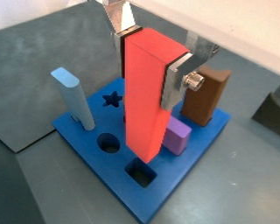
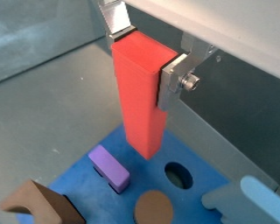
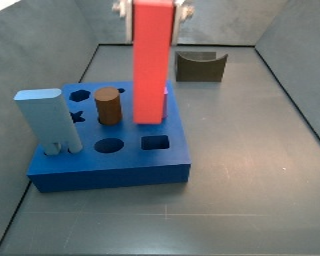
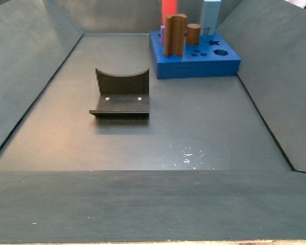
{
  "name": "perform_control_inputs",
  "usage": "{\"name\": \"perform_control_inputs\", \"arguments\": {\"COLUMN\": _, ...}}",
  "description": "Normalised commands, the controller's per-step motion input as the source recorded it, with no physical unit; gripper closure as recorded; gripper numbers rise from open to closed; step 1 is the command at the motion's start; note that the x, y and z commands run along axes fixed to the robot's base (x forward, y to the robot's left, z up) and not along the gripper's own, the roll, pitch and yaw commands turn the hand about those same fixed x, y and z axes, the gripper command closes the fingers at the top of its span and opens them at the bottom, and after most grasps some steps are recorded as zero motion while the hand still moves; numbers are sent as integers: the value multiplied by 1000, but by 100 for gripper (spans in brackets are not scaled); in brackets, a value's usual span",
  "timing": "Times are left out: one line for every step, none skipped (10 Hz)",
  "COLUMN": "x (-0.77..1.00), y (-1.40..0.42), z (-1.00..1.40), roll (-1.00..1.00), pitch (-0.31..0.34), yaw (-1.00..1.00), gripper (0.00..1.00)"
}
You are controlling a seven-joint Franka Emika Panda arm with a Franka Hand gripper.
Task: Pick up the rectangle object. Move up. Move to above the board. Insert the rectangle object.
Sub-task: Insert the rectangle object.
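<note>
Above holed board [image 1: 199,144]; tool [image 1: 152,54] (silver-plated) grips smooth rectangle object [image 1: 149,96].

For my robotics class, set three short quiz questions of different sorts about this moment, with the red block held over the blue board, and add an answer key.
1. True or false: the pincer is shut on the rectangle object, held upright over the board.
2. Multiple choice: which piece already stands in the board beside the brown block? A) a green cone B) the lilac block C) a yellow ball
3. Fill in: in a side view, the square hole near the board's front edge is ____.

Key: 1 true; 2 B; 3 empty. The light blue block also stands in the board, next to the star hole.
</note>
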Motion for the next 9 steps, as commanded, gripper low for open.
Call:
{"name": "perform_control_inputs", "arguments": {"x": -69, "y": -66, "z": -409, "roll": 90, "pitch": -136, "yaw": 0, "gripper": 100}}
{"name": "perform_control_inputs", "arguments": {"x": 0, "y": -77, "z": -491, "roll": 49, "pitch": -209, "yaw": 0, "gripper": 100}}
{"name": "perform_control_inputs", "arguments": {"x": 34, "y": -43, "z": -394, "roll": 71, "pitch": -197, "yaw": 117, "gripper": 100}}
{"name": "perform_control_inputs", "arguments": {"x": 0, "y": -69, "z": -214, "roll": 204, "pitch": -110, "yaw": 423, "gripper": 100}}
{"name": "perform_control_inputs", "arguments": {"x": 9, "y": -100, "z": -83, "roll": 313, "pitch": 0, "yaw": 503, "gripper": 100}}
{"name": "perform_control_inputs", "arguments": {"x": 71, "y": -160, "z": -3, "roll": 396, "pitch": 89, "yaw": 469, "gripper": 100}}
{"name": "perform_control_inputs", "arguments": {"x": 134, "y": -243, "z": -49, "roll": 334, "pitch": 126, "yaw": 311, "gripper": 100}}
{"name": "perform_control_inputs", "arguments": {"x": 197, "y": -191, "z": -151, "roll": 140, "pitch": 30, "yaw": 114, "gripper": 100}}
{"name": "perform_control_inputs", "arguments": {"x": 360, "y": -117, "z": -154, "roll": 96, "pitch": 0, "yaw": -57, "gripper": 100}}
